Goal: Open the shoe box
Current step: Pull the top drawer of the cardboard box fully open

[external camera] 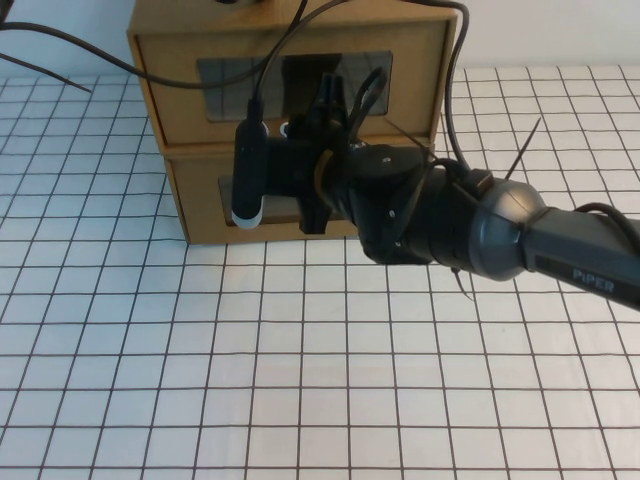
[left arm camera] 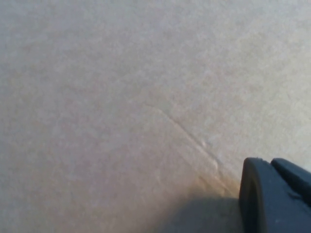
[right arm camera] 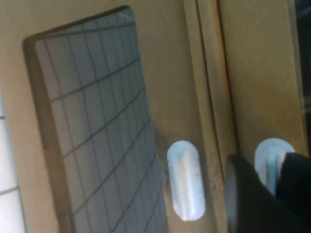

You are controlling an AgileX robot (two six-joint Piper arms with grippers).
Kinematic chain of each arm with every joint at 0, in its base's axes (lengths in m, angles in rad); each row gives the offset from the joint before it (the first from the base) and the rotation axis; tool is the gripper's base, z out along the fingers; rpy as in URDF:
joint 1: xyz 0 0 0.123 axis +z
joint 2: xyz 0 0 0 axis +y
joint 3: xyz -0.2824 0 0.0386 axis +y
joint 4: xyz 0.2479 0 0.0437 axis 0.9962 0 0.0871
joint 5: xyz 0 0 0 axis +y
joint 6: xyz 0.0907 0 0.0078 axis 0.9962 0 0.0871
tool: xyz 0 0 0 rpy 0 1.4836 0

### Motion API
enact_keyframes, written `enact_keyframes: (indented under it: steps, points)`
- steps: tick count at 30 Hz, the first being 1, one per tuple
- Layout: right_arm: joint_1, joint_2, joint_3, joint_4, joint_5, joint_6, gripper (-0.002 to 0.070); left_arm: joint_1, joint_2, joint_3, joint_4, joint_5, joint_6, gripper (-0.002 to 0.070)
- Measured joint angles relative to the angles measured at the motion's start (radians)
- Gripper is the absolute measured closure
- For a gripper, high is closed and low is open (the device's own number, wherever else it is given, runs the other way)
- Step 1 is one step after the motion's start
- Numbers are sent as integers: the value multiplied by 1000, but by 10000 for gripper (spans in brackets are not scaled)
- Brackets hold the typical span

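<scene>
High view: a tan cardboard shoe box (external camera: pixel 300 50), built as two stacked drawers, stands at the far side of a white gridded bench (external camera: pixel 300 380), a little left of centre. The right arm (external camera: pixel 480 235) reaches in from the right. The right gripper (external camera: pixel 328 100) is up against the box front, near the seam between the drawers. The left gripper is not seen here.

Left wrist view: plain cardboard fills the frame at very close range. The dark tip of the left gripper (left arm camera: pixel 274 196) shows in one corner, but I cannot tell whether it is open or closed.

Right wrist view: a drawer front with a clear window (right arm camera: pixel 97 126) and two pale oval handles. The right gripper stands part-open astride one handle (right arm camera: pixel 271 150), with no firm clamp evident. The other handle (right arm camera: pixel 184 179) lies free just beside it.

The box is probably light, stiff and easily dented, and it may slide when pulled. The small, smooth handle looks like the best place to pinch.
</scene>
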Motion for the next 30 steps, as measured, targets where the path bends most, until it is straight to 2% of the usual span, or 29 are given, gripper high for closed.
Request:
enact_keyframes:
  steps: [9,15,23,30]
  points:
    - [2,22,-2,-189,36,184,571,0,0,0,0,2,0,677]
    - [3,24,-10,-198,41,196,659,0,0,0,0,2,0,677]
    - [8,16,-2,-166,47,196,665,0,0,0,0,5,-12,677]
    - [26,-61,95,-144,57,196,668,0,0,0,-17,21,-17,677]
